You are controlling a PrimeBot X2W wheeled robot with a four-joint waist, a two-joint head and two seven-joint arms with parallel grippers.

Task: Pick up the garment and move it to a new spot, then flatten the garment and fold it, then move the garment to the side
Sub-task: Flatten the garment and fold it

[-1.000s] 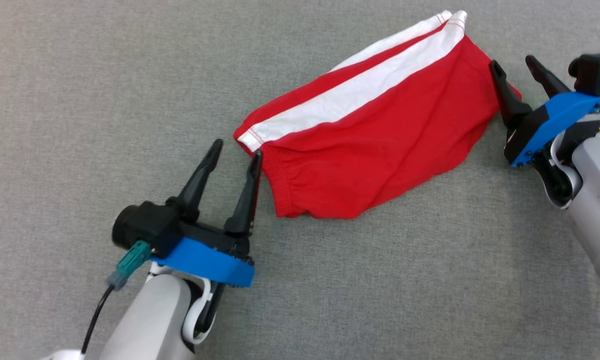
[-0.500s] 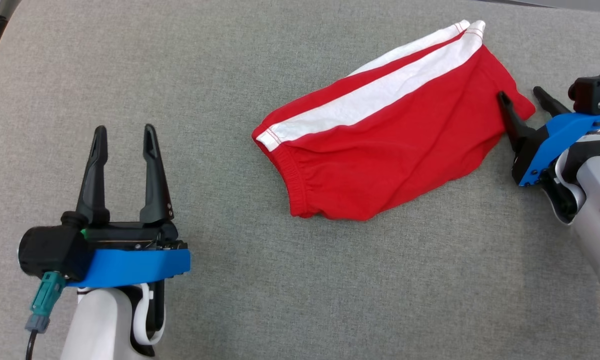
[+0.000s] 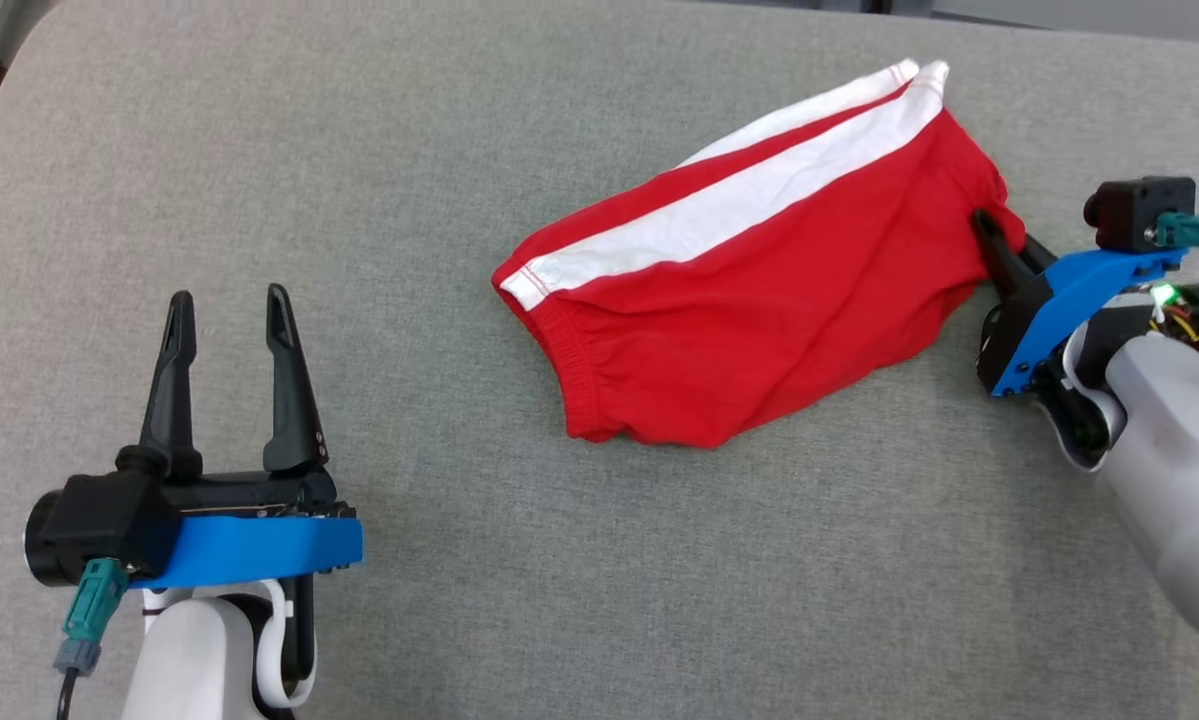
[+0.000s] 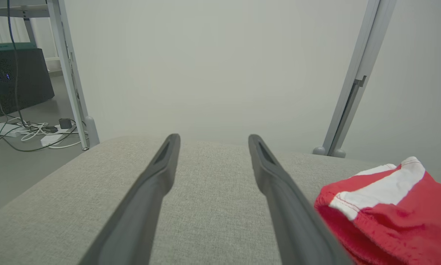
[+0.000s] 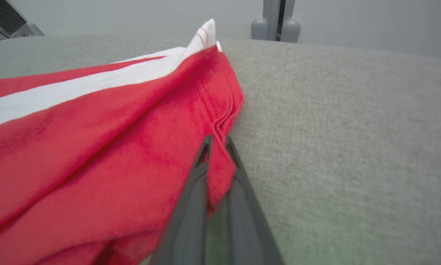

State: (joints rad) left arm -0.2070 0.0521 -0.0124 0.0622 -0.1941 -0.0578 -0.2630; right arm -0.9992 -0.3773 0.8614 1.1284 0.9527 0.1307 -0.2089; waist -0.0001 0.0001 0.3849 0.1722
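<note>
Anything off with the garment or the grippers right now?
Nothing damaged. The red garment lies diagonally on the grey surface, slightly wrinkled; the right gripper pinches its edge, the left gripper is open, apart.

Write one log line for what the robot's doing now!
left pincer: open, apart from shorts | right pincer: shut on shorts edge | shorts: on cushion

Grey fabric surface (image 3: 459, 600); white cables (image 4: 36, 129) beside perhaps a black box (image 4: 18, 81).
</note>
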